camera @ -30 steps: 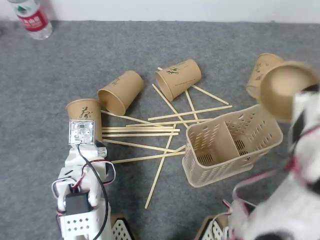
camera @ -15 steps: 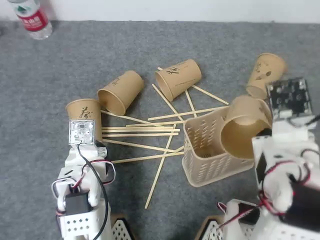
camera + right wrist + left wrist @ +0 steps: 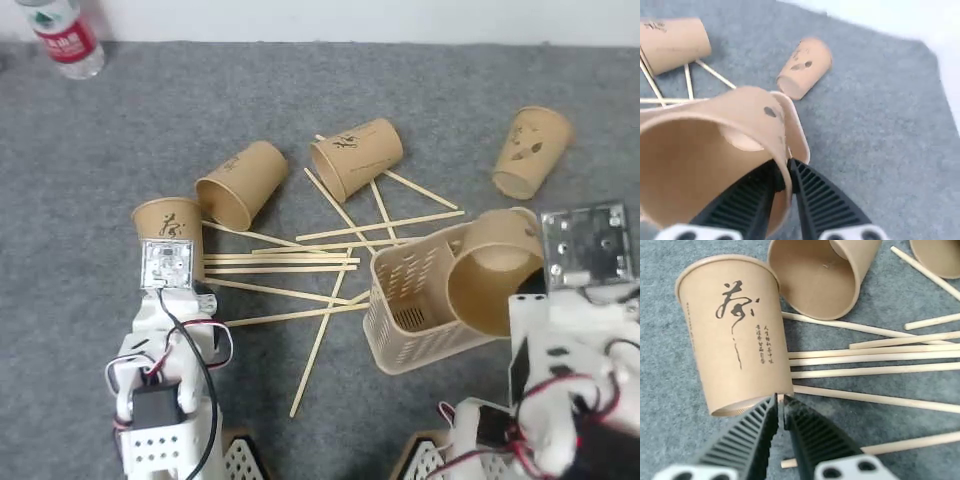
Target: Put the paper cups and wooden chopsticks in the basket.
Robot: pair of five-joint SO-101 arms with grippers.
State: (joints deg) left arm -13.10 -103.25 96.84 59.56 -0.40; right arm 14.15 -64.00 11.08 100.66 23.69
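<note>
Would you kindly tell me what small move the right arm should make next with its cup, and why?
Probably ease down slightly and open the right pincer. It is pinched shut on the rim of a paper cup, and from above that cup sits over the right half of the basket, so release should drop it in.

bright, even, diffuse light; soft faint shadows under each cup [image 3: 241, 183], chopsticks [image 3: 280, 262].
</note>
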